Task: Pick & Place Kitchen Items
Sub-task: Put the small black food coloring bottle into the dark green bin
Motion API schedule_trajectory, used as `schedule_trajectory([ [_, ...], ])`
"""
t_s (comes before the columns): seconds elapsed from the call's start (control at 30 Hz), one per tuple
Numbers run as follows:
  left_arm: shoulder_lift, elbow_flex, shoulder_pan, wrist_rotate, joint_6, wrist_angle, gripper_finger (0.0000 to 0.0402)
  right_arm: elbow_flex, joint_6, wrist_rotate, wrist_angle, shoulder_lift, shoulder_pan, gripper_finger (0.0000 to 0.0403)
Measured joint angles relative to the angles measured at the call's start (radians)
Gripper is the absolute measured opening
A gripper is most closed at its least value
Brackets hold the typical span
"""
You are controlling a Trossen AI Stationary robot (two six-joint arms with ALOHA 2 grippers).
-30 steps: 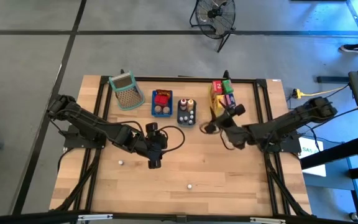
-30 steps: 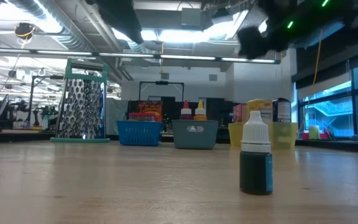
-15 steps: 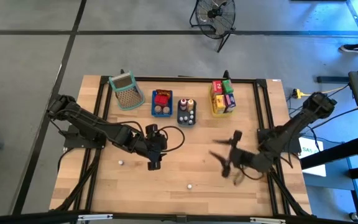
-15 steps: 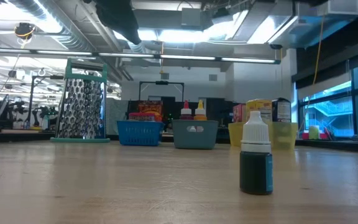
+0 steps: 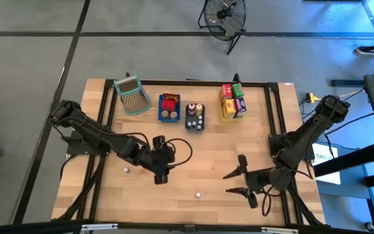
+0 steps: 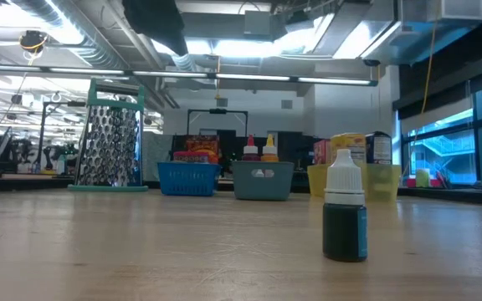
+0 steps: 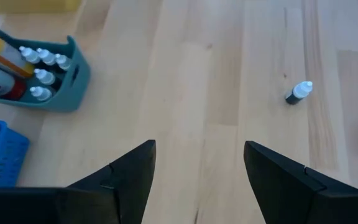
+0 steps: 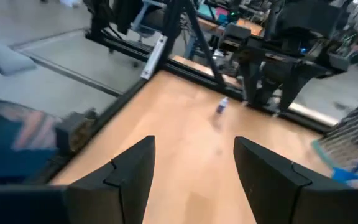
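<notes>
Standing upright, cap up, the dropper bottle (image 6: 345,205) (white-capped); left hand (image 5: 160,175) and right hand (image 5: 237,182) both apart, empty

**Kitchen items: 2 loose bottles, most of the rest in trays**

1 tiny white-capped bottle (image 5: 199,194) stands upright on bare wood between the left gripper (image 5: 160,176) and the right gripper (image 5: 240,182), both open and empty. A 2nd bottle (image 5: 126,169) sits just beside the left arm (too small to read). Cartons (image 5: 232,99), jars (image 5: 169,108) and capped bottles (image 5: 195,115) fill trays well beyond both grippers.
</notes>
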Motion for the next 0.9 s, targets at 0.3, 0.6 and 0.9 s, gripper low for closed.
schedule_trajectory([
  [0.3,0.037,-0.001,-0.031,-0.018,0.038,0.014,0.0240,0.000,0.153,-0.036,0.009,0.008,-0.035,0.0220],
  [0.6,0.037,-0.001,-0.033,-0.041,0.040,0.014,0.0240,0.001,0.211,-0.284,0.007,0.083,-0.159,0.0220],
  [0.9,0.037,-0.001,-0.033,-0.064,0.052,0.016,0.0240,0.075,0.217,-0.483,-0.060,0.145,-0.224,0.0220],
])
